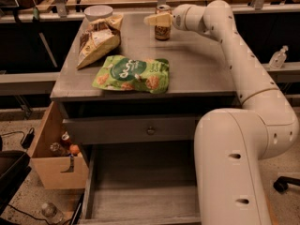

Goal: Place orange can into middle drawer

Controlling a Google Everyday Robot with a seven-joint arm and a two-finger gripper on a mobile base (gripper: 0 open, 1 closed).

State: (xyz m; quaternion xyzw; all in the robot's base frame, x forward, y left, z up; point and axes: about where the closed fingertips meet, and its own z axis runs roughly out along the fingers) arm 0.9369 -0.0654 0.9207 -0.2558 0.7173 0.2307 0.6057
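The orange can (162, 31) stands upright at the back of the grey cabinet top (197, 69), right of centre. My gripper (158, 19) reaches in from the right and is at the can's upper part, with its pale tip in front of the can. The middle drawer (140, 198), the one below the knob drawer, is pulled open at the bottom of the view with a bare floor. My arm's large white body (234, 163) covers the drawer's right side.
A green snack bag (133, 74) lies at the middle of the cabinet top. A brown and white chip bag (98, 40) and a white bowl (98, 11) sit at the back left. The knob drawer (150, 130) is closed. A cardboard box (51, 168) with bottles stands at the left.
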